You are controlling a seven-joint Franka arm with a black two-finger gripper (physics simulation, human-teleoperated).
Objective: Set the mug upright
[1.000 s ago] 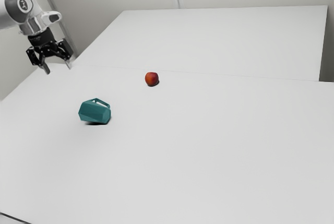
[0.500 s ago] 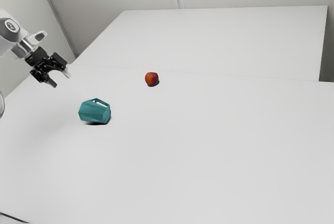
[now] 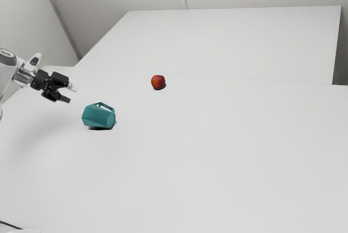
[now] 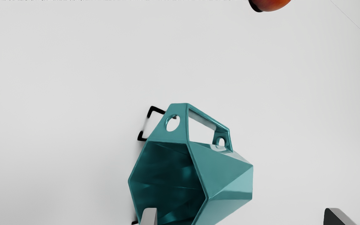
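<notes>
A teal faceted mug [image 3: 98, 117] lies on its side on the white table, its handle on the upper side. The black gripper [image 3: 68, 95] is up and to the left of it in the exterior view, apart from it, tilted toward it. In the wrist view the mug [image 4: 223, 175] has its dark hollow mouth in sight and its looped handle beside the body. The gripper [image 4: 240, 215] is open there, one fingertip overlapping the mouth in the picture and the other well past the mug's body, nothing held between them.
A red-orange apple [image 3: 158, 82] rests on the table [image 3: 217, 151], beyond the mug toward the exterior view's right. Another white surface [image 3: 234, 40] and pale walls stand behind. A dark line runs at the exterior view's lower left corner.
The gripper has swung lower in the exterior view, closer to the mug's height, and tipped from pointing down to pointing more toward the view's right. Mug and apple have stayed where they were.
</notes>
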